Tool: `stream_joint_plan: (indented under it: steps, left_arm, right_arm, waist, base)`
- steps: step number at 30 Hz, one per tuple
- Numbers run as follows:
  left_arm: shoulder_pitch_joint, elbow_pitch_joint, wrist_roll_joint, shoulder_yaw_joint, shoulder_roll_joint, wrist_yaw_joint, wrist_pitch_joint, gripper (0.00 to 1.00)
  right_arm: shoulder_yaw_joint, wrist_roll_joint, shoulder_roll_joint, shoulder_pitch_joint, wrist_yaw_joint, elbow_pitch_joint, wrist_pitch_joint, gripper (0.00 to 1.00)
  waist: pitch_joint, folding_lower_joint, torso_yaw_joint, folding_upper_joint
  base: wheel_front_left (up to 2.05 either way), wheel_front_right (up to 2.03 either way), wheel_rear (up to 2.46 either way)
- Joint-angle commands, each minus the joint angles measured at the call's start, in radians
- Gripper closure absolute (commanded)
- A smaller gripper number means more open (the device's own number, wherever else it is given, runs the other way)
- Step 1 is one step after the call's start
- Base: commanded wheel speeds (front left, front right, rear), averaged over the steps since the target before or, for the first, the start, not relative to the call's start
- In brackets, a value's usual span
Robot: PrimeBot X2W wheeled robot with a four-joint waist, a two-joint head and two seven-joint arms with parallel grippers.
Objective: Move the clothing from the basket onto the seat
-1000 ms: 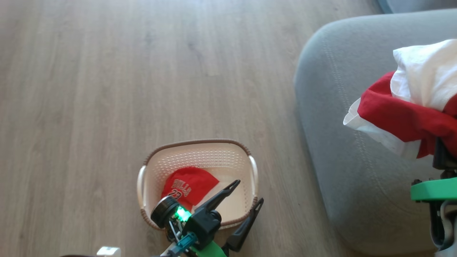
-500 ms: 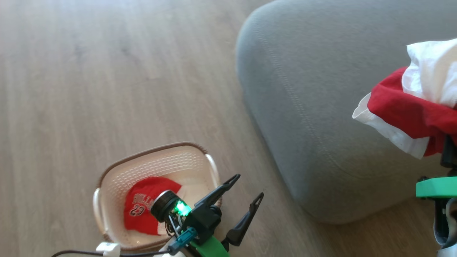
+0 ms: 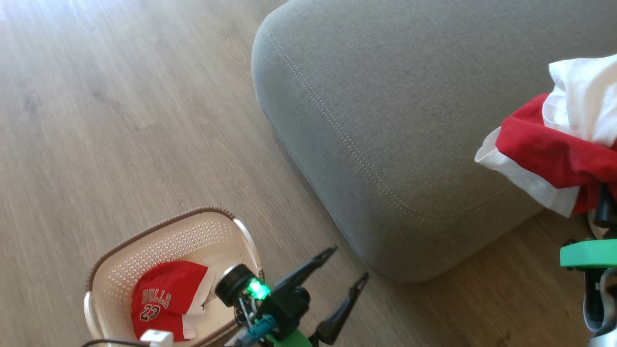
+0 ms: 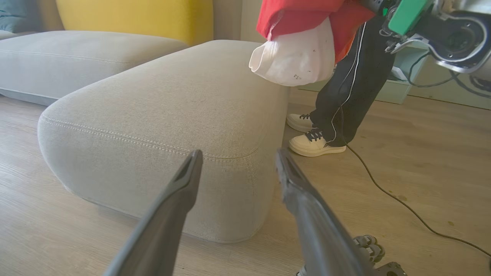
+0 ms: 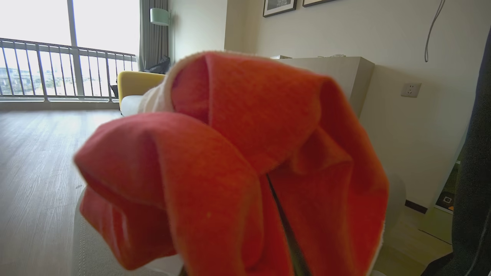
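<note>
At the right edge of the head view my right gripper (image 3: 605, 208) is shut on a bunched red and white piece of clothing (image 3: 549, 154), held in the air over the near right part of the grey seat (image 3: 409, 120). The cloth hides its fingers. The same bundle (image 4: 299, 38) hangs above the seat (image 4: 153, 111) in the left wrist view and covers the right wrist view (image 5: 238, 165). A second red garment marked "BULLS 23" (image 3: 161, 303) lies in the cream basket (image 3: 159, 236) on the floor at lower left. My left gripper (image 3: 348, 262) is open and empty, right of the basket.
A person's legs in dark trousers and white shoes (image 4: 314, 142) stand close beside the seat's far corner. A black cable (image 4: 402, 203) trails over the wooden floor (image 3: 120, 120). A yellow cushion (image 4: 134, 15) sits behind the seat.
The head view has swung right: the seat now sits at the centre and the basket at the lower left. Both grippers hold their places in that view and the right one keeps its bundle.
</note>
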Motion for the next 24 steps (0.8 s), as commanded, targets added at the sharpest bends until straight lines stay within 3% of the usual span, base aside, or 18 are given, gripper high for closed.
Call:
stream_joint_plan:
  steps: [1,18,24]
  left_arm:
    - [-0.033,-0.028,-0.009,0.012,0.001,-0.001,-0.005,0.0]
    - [-0.051,-0.017,-0.014,-0.01,0.008,-0.001,-0.005,0.0]
    - [-0.049,-0.033,0.003,0.024,0.014,-0.001,-0.005,0.0]
  right_arm:
    - [0.015,0.005,-0.005,-0.034,0.0,-0.042,-0.002,1.0]
    - [-0.003,0.001,0.006,-0.027,0.0,-0.05,-0.002,1.0]
    - [0.037,0.009,-0.022,-0.077,0.0,-0.035,-0.002,1.0]
  waist:
    - [0.006,0.0,-0.007,-0.0001]
    - [0.01,0.0,-0.011,-0.0001]
    - [0.044,0.0,-0.019,-0.0001]
  base:
    - [0.0,0.0,0.0]
    - [0.0,0.0,0.0]
    - [0.0,0.0,0.0]
